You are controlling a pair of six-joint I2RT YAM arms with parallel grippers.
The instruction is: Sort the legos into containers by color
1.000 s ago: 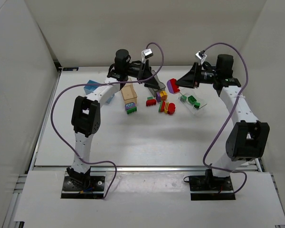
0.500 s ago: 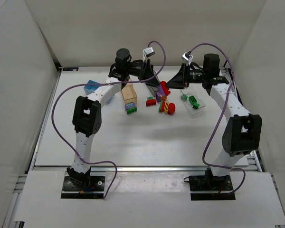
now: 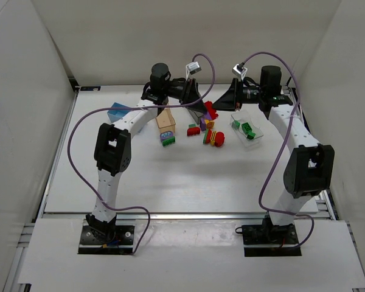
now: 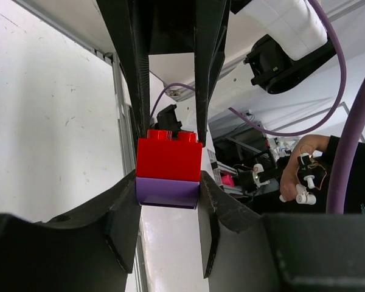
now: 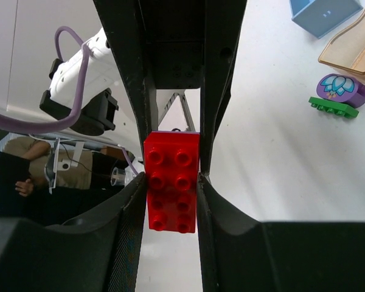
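1. Over the far middle of the white worktop [image 3: 170, 176], walled in white on three sides, both arms meet around one two-brick stack.
2. Left gripper [image 4: 168, 196]: jaws narrow, clamping the purple brick [image 4: 168, 191].
3. Right gripper [image 5: 172, 182]: jaws narrow, clamping the red brick [image 5: 172, 190] joined to the purple one.
4. Along the far edge sit a blue bin [image 3: 117, 112] and a tan bin [image 3: 165, 120]; a clear bin [image 3: 255, 135] toward the far right corner holds green bricks [image 3: 247, 128]. Loose bricks [image 3: 193, 129] lie between the tan and clear bins.
5. Only the left wrist view shows the purple brick's face plainly; only the top view shows the clear bin.
6. Both wrist views catch a person [image 4: 347, 176] beyond the worktop, unseen from above.
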